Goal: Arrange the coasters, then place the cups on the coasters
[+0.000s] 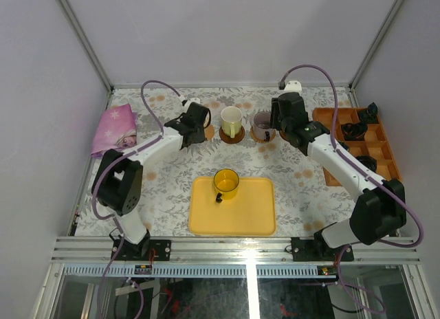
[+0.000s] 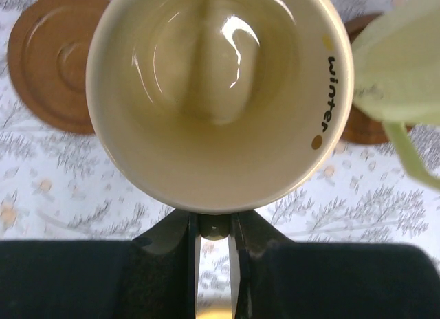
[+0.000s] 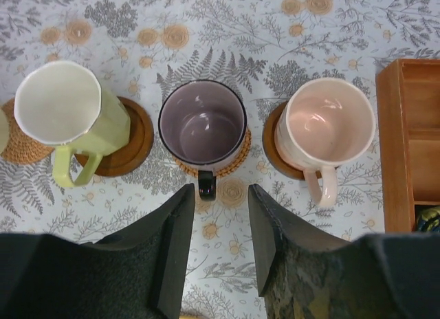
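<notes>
One cream cup [image 2: 220,99] is pinched by its handle in the left end effector [image 2: 214,223], near the far edge of the worktop [image 1: 172,181], beside a bare brown coaster [image 2: 48,61]. The right end effector [image 3: 218,195] is open, well above the purple cup [image 3: 203,123].

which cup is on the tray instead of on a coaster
The yellow cup, alone on the yellow tray; the green cup, purple cup and pink cup sit on coasters.
</notes>
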Controlling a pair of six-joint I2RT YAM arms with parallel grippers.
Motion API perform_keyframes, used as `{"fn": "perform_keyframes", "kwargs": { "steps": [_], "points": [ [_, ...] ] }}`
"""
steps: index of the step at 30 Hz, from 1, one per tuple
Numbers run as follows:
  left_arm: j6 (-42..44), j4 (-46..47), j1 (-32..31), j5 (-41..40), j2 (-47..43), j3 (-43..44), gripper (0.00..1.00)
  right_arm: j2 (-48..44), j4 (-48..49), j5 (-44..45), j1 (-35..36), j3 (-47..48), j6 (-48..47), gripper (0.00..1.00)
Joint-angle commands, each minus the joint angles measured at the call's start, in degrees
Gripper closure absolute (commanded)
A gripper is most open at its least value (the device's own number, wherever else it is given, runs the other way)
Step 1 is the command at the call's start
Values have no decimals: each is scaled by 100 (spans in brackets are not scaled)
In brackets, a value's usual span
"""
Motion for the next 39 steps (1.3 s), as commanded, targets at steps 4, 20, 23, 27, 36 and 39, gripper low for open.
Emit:
{"fn": "perform_keyframes", "kwargs": {
  "steps": [4, 20, 23, 27, 36, 39],
  "points": [
    [352, 715, 613, 715, 662, 1070, 100, 183, 198, -201, -202, 523, 75, 58],
    [598, 321, 864, 1367, 854, 1460, 100, 511, 103, -309, -214, 767, 199, 60],
    [631, 217, 822, 1353, 724, 1326, 100, 547, 116, -402, -208, 789, 231, 60],
    [670, 127, 738, 1332, 630, 1194, 100, 604, 140, -493, -207, 819, 244, 60],
    [750, -68, 494, 1253, 772, 1261, 100, 628, 147, -614, -214, 788, 275, 60],
    [748, -96, 492, 1225, 804, 1271, 100, 600, 129, -613, -216, 751, 287, 60]
  ]
}}
